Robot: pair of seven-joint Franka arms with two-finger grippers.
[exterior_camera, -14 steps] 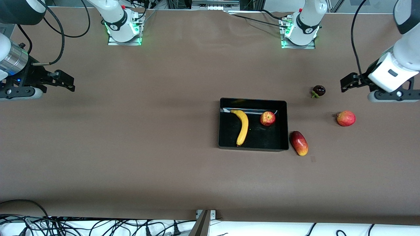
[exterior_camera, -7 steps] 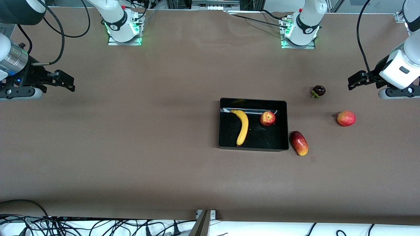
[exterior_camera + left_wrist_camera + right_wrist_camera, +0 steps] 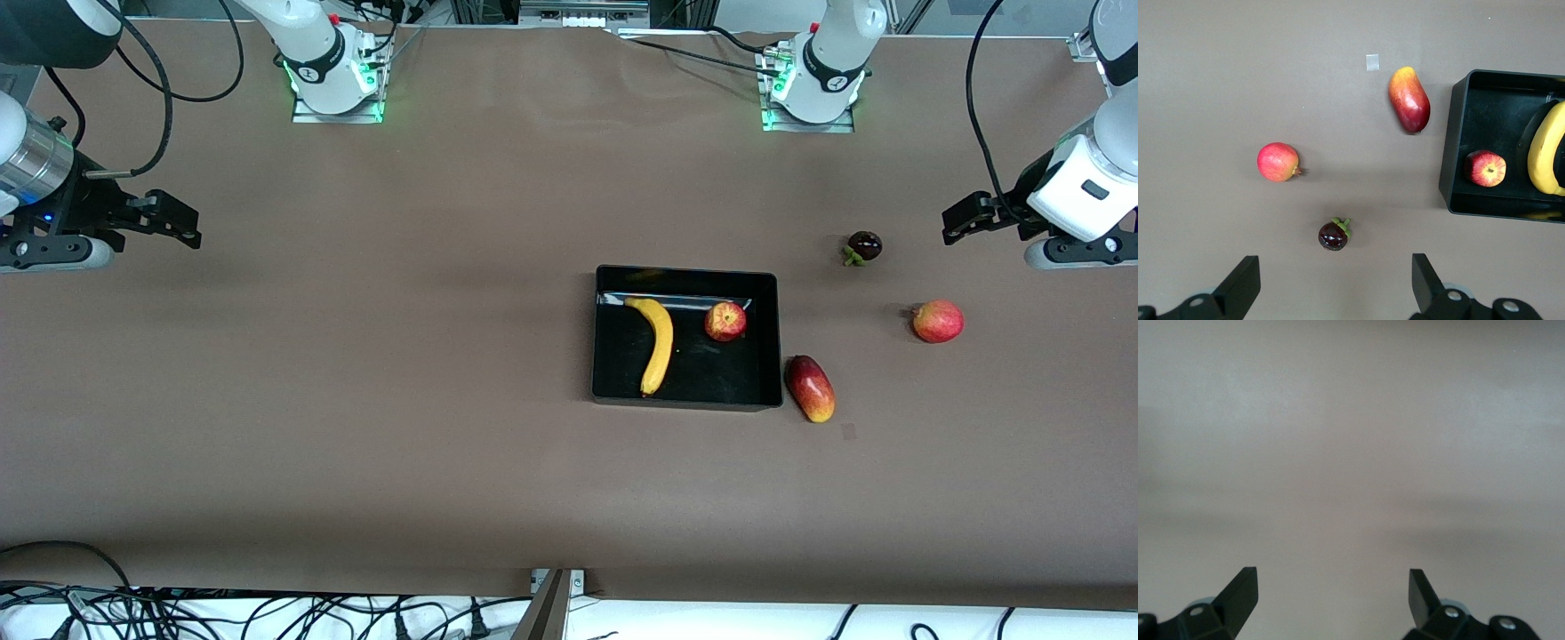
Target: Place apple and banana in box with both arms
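The black box sits on the brown table toward the left arm's end. The yellow banana and the red apple lie inside it, apart from each other. In the left wrist view the box, the apple and the banana show too. My left gripper is open and empty, up over the table at the left arm's end. My right gripper is open and empty over bare table at the right arm's end.
A red-yellow mango-like fruit lies beside the box. A pinkish-red round fruit and a dark purple mangosteen lie nearer the left arm's end. They show in the left wrist view: mango, round fruit, mangosteen.
My left gripper moved away from the fruits toward the left arm's end of the table, then stopped. The right arm and the fruits have not moved.
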